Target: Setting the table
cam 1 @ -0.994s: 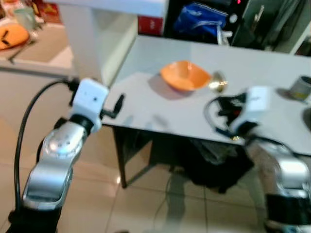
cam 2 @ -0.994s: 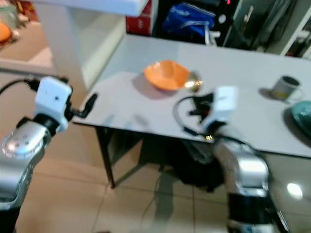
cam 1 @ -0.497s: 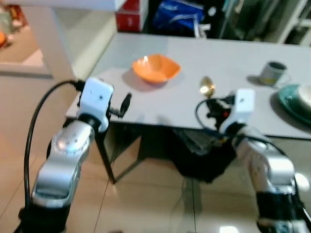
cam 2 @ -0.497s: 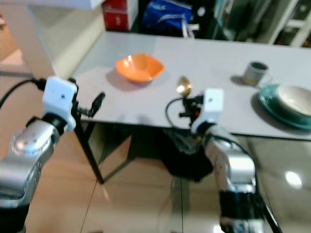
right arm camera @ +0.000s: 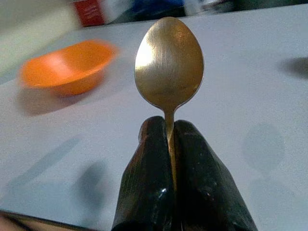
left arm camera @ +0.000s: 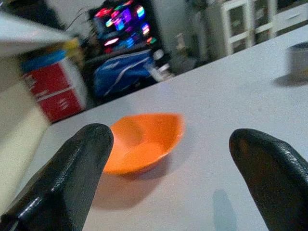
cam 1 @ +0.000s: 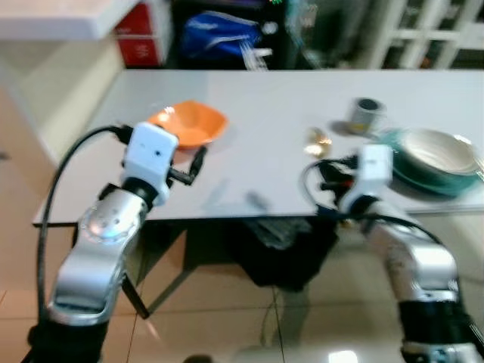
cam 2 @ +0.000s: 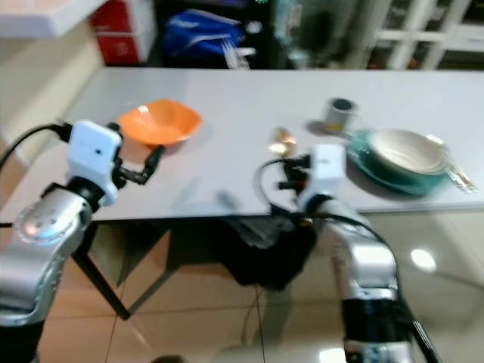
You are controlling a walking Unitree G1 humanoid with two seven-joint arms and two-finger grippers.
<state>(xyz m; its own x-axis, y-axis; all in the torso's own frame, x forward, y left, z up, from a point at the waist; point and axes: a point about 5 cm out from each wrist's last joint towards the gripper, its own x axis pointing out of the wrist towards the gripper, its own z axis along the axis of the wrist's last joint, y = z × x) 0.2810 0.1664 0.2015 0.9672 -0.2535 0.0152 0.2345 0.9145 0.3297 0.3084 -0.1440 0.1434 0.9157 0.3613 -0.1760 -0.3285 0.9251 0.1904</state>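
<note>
The right gripper [right arm camera: 169, 144] has its two black fingers [right arm camera: 144, 192] pressed together on the thin handle of a gold spoon [right arm camera: 169, 65], whose oval bowl stands up above the fingertips, facing the camera. Beyond it lies the pale grey surface [right arm camera: 240, 86]. An orange bowl [right arm camera: 67, 67], somewhat blurred, rests on that surface farther off to one side. A red box [right arm camera: 91, 12] is at the far edge.

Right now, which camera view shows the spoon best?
The right wrist view: the gold spoon stands sharp and close, its handle pinched between the right gripper fingers. The eye views show it as a small blurred glint above the table.
</note>
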